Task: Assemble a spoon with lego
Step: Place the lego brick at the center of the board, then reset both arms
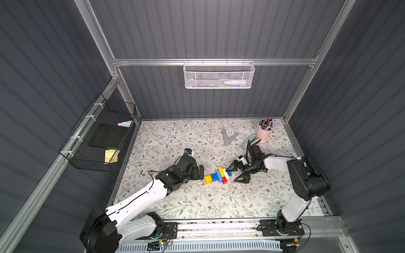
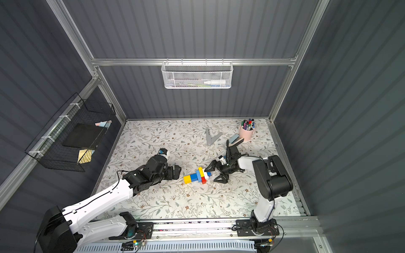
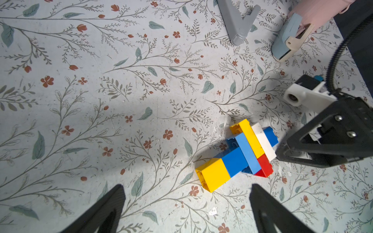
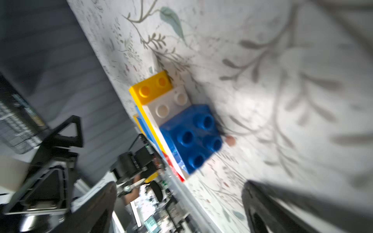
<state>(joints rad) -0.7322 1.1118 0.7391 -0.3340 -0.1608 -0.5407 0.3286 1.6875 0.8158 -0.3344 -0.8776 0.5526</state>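
The spoon [image 1: 217,176] [image 2: 197,176], built of lego, lies flat mid-table: a yellow-and-blue handle pointing left and a wider head of blue, yellow, white and red bricks. The left wrist view shows the spoon [image 3: 238,155] lying free, just ahead of the fingertips. My left gripper [image 1: 202,173] [image 3: 186,188] stands open just left of the handle's yellow end, holding nothing. My right gripper [image 1: 231,175] [image 2: 210,176] [image 4: 180,184] is open just right of the head, facing its studded blue end brick [image 4: 191,137], apart from it.
A grey V-shaped piece [image 1: 229,137] lies behind the spoon. At the back right stand a pink cup of pens [image 1: 264,131] and a blue-and-cream stapler-like item [image 1: 252,140]. A black wire basket [image 1: 98,135] hangs on the left wall, a white mesh basket [image 1: 219,75] on the back wall.
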